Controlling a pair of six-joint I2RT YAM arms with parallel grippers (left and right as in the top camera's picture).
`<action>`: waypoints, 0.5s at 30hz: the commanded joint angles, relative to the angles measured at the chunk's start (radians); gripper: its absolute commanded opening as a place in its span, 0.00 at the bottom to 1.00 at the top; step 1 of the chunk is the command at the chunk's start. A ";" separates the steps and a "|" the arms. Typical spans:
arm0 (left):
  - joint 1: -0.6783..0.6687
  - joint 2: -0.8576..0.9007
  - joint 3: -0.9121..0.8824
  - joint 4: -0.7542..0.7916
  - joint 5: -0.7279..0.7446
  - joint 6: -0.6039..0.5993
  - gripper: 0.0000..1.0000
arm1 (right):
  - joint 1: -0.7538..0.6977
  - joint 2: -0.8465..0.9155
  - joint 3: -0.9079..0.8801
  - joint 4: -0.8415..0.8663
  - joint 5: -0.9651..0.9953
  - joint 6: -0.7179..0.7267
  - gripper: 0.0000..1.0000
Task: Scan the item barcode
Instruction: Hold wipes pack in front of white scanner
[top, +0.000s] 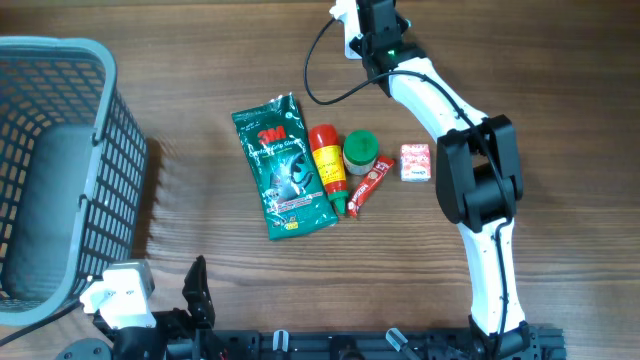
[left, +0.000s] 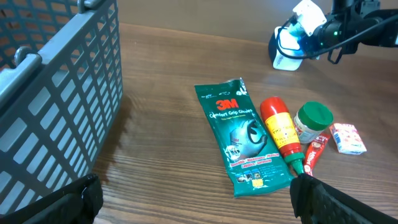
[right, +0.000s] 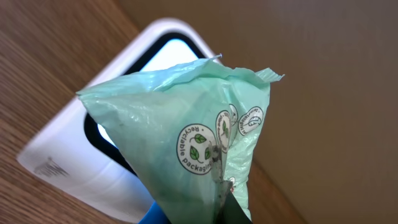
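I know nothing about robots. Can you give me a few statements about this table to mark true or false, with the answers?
1. The right gripper holds a pale green bag in front of the white scanner. True.
2. The red bottle lies in the basket. False: it lies on the table, between the 3M packet and the green-lidded jar.
3. The left gripper has its jaws open and holds nothing. True.
4. The small red-and-white box sits left of the 3M packet. False: it is at the right end of the row, beyond the red tube.
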 joint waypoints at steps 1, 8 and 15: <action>0.005 -0.008 0.001 0.004 0.012 -0.013 1.00 | -0.014 0.015 0.031 0.005 0.097 -0.049 0.04; 0.005 -0.008 0.001 0.004 0.012 -0.013 1.00 | -0.028 -0.046 0.033 -0.056 0.290 -0.065 0.04; 0.005 -0.008 0.001 0.004 0.012 -0.013 1.00 | -0.289 -0.223 0.033 -0.396 0.280 0.208 0.04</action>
